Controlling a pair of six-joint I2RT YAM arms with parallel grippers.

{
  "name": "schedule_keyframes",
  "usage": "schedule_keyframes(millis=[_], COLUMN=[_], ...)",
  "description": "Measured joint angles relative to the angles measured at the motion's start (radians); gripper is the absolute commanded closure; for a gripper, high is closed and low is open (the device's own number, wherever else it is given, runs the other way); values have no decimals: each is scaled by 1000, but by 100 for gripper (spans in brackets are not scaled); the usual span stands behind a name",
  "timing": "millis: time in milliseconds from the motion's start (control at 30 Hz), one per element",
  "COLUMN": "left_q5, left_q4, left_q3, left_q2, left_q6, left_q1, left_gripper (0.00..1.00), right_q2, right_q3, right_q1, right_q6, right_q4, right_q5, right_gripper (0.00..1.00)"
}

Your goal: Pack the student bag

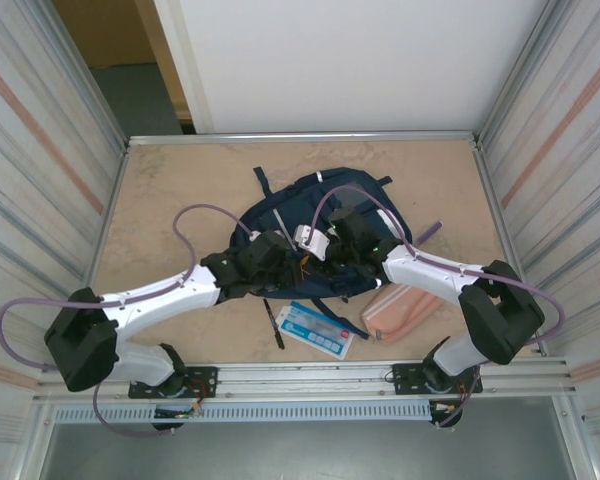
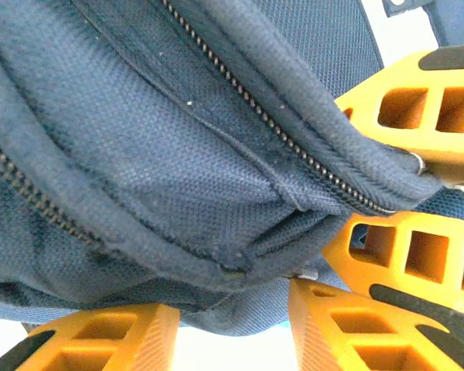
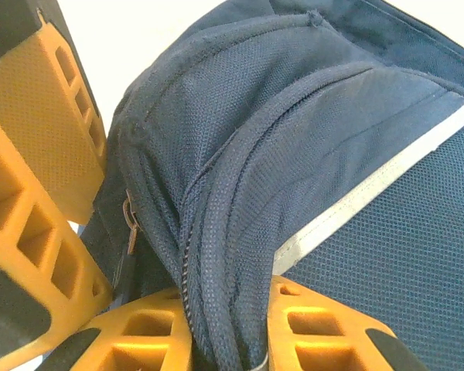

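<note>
Right gripper pinches the zipper seam of the bag. Left gripper straddles fabric, grip unclear. Advice: part slowly, seam taut.

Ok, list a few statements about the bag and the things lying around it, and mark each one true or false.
1. The large navy blue fabric backpack lies on the beige table. True.
2. The small pink fabric pouch sits inside the backpack. False: it lies on the table outside the backpack, near the right arm.
3. The right gripper has a fold of the backpack's fabric between its fingers. True.
4. The thin black pen stands upright. False: it lies flat on the table beside the flat blue-and-white packet.
</note>
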Motion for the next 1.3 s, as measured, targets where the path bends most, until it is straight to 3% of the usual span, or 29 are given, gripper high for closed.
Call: schedule_keyframes(millis=[200,700,867,1000,1233,1300], left_q5=[-23,-39,-40,-25,-10,-1], left_q4=[4,2,31,67,115,115], left_q3=[-26,-56,-76,-105,-120,-120], left_q2=[-65,-71,-67,-61,-44,-34], left_q6=[-43,-89,-96,-102,-95,-89], left_q1=[-13,-13,-8,10,44,63], left_gripper=[57,59,67,76,100,100], right_q2=[4,52,65,68,68,64], right_q3=[1,1,1,1,10,11], right_q1=[0,-14,-18,-18,-17,-14], right_q6=[23,55,64,80,76,57], right_q4=[2,13,16,21,39,34], right_q5=[-39,-108,-134,-174,-200,-171], right_gripper=[58,44,45,54,54,52])
